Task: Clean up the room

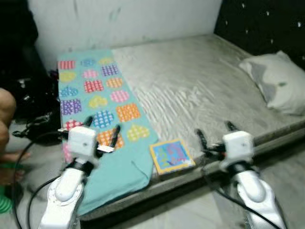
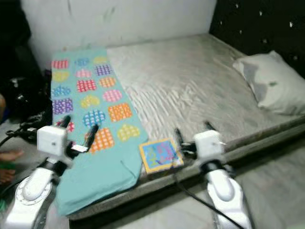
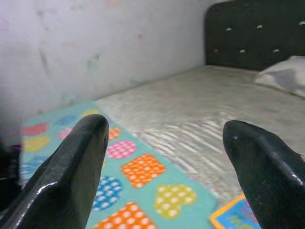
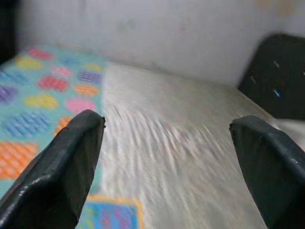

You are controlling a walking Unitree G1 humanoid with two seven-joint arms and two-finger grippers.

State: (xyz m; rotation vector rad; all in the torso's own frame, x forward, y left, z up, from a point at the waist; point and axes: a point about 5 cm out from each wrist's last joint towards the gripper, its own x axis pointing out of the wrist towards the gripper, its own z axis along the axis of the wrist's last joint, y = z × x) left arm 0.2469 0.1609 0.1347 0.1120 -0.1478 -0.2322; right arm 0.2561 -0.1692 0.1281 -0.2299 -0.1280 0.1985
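Bed (image 1: 200, 81) with a grey-beige sheet runs along a white wall (image 1: 124, 19); dark studded headboard (image 1: 267, 24) at the robot's right. A teal blanket (image 1: 102, 119) with coloured heart patches lies lengthwise on the left part of the bed, its near end draped over the edge. A small picture book (image 1: 171, 156) with a yellow border lies flat at the near edge, just beside the blanket's corner. A white pillow (image 1: 279, 81) rests at the headboard end.

Left pincer (image 1: 101, 131): fingers spread wide, holding nothing, above the blanket's near part. Right pincer (image 1: 215, 132): fingers spread wide, holding nothing, above the bed edge, just right of the book.

Dark cables (image 1: 33, 126) lie on the floor at far left.
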